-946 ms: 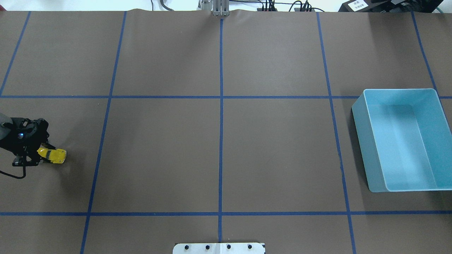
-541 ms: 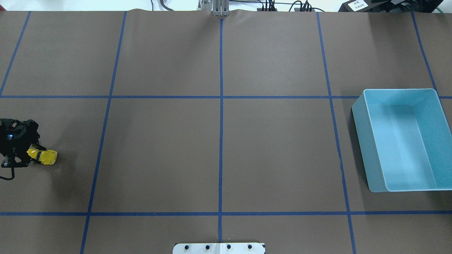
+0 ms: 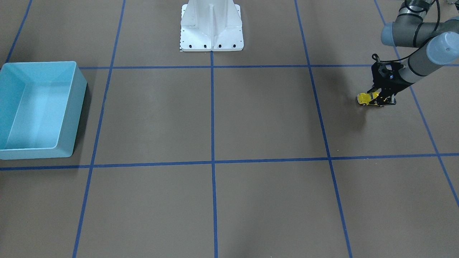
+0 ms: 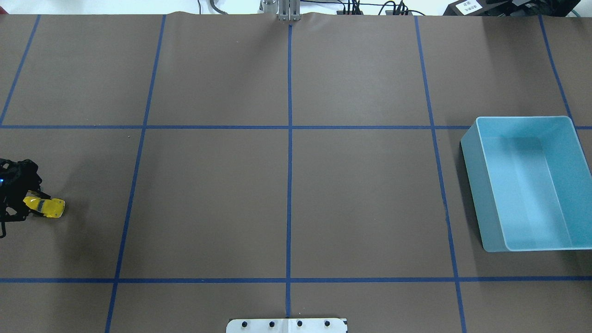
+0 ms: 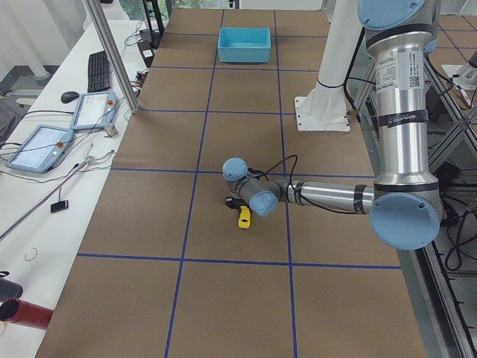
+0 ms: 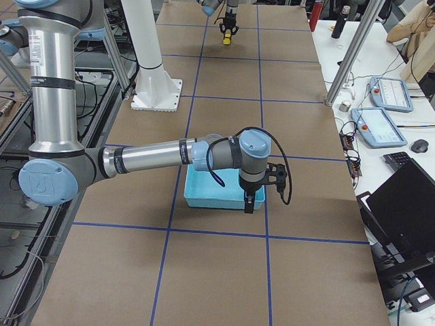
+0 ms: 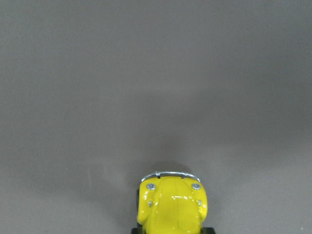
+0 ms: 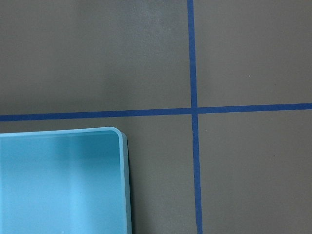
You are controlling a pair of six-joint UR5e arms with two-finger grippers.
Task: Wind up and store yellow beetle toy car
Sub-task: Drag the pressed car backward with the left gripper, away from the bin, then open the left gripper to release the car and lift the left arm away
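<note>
**Item: yellow beetle toy car (image 4: 45,207).** Stood at the far left edge of the overhead frame, a little below mid-height, on the brown paper table cover (image 4: 208,194). Its nose pointed toward the frame's centre. In the left wrist view it filled the bottom centre, with the silvery bumper uppermost and bare paper ahead of it. Whether all the wheels bore on the paper could not be told.

**Holder: left gripper (image 3: 381,99).** Black fingers were clamped on the car's rear end, and the front half stuck out free.

**Destination: light blue bin (image 4: 471,185).** Open and empty, at the right edge of the overhead frame, well apart from the car, with blue tape grid lines between them.

**Second tool: right gripper (image 6: 249,202).** Hung over a corner of the bin. Whether its jaws were parted or closed could not be told; its wrist view showed only a rim corner and a tape crossing.

**Hazards, as judged:**
- The grip took only the tail, so downward pressure while winding could pivot the car out of the fingers.
- On smooth paper the wheels might skid rather than turn, leaving the spring slack.
- Once released, a wound car could veer off course, miss the bin and the waiting gripper, or run off the table.
</note>
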